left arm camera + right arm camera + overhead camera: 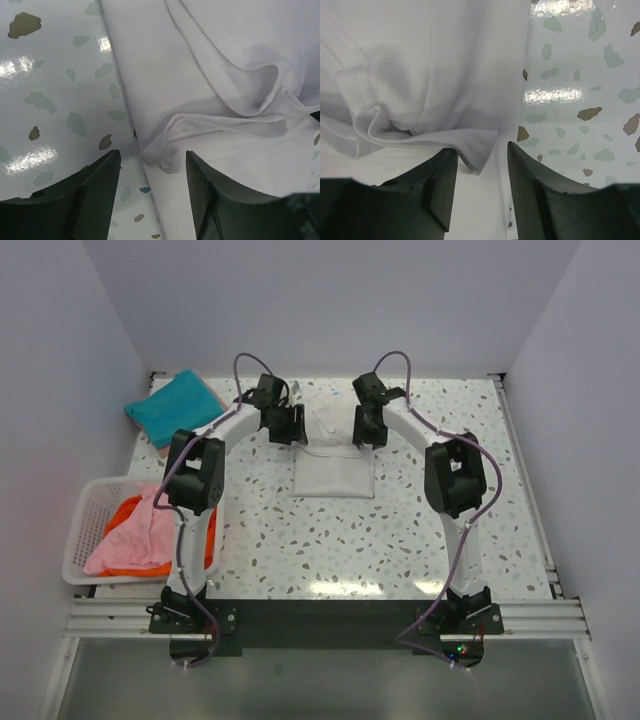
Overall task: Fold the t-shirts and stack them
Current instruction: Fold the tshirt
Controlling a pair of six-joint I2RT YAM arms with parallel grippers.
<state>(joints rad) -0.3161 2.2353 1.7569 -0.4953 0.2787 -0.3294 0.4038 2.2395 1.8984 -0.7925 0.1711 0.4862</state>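
left hand [289,428] and right hand [367,428] flank the white t-shirt [335,472].

Plain white walls [330,300], speckled tabletop [400,530]

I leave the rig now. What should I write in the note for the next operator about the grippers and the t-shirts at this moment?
Left gripper: jaws open at the left edge of the white t-shirt, cloth between them, not clamped yet.
Right gripper: jaws open at its right edge, likewise.
Done: teal t-shirt folded, far left corner of the table.
Pink t-shirt and orange t-shirt: loose in the basket.
To do: finish the white fold, stack it, then the two in the basket.
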